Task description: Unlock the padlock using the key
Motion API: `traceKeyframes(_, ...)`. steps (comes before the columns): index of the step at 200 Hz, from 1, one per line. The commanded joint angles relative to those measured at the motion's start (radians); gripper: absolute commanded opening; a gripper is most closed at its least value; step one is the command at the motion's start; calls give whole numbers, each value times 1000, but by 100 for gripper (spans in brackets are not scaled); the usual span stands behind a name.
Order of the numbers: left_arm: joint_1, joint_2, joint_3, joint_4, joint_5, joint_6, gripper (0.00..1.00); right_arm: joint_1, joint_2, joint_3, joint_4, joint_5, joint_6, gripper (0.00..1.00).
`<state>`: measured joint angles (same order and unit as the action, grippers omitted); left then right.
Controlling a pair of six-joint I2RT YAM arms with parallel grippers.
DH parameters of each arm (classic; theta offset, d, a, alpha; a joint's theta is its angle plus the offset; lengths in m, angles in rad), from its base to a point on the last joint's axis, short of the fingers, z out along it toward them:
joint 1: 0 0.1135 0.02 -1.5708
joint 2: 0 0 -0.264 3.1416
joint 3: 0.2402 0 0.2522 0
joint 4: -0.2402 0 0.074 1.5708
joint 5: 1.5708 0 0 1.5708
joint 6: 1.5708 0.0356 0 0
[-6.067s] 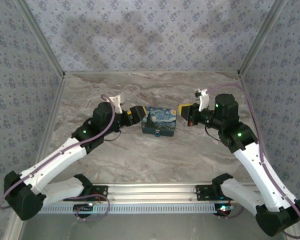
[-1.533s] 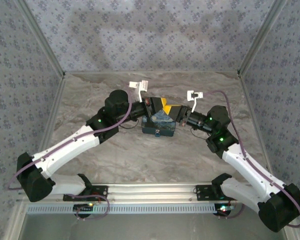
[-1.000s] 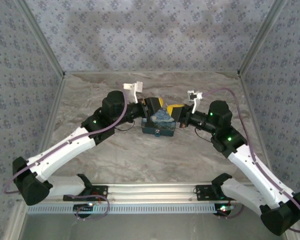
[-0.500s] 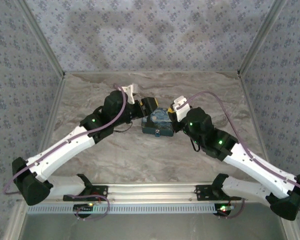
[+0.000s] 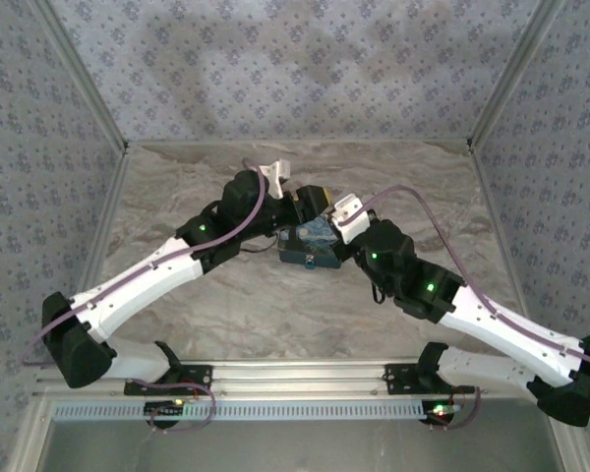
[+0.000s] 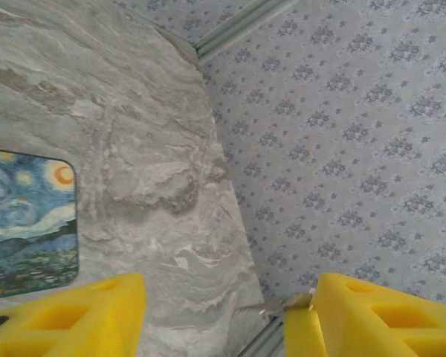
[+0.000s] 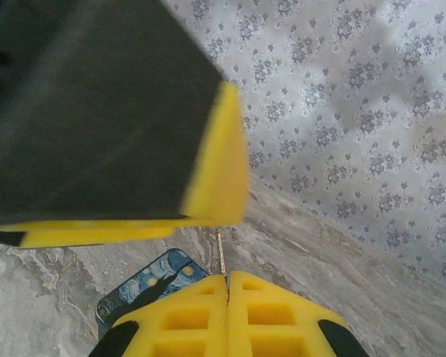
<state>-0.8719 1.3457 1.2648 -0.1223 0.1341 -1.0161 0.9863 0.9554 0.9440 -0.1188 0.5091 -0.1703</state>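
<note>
Box (image 6: 26,223) printed with starry-night painting; left gripper (image 6: 215,312) gapes empty; right gripper (image 7: 227,286) pinches key (image 7: 221,256).

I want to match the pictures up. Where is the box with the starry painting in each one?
Top external: the box is in the middle of the table, between the two arms.
Left wrist: the box is at the left edge, below the middle.
Right wrist: the box is near the bottom, left of the middle.
Shared landmark: the marbled table under it.
</note>
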Motion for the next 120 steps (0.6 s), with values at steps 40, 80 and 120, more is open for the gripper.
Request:
traceKeyframes(40, -25, 52, 76, 65, 42, -71, 54, 40, -11, -35, 82, 104, -73, 0)
traceKeyframes(80, -30, 65, 84, 62, 44, -81, 42, 47, -16, -46, 109, 163, -90, 0)
traceKeyframes(120, -30, 67, 84, 56, 36, -84, 28, 55, -12, -52, 118, 187, -105, 0)
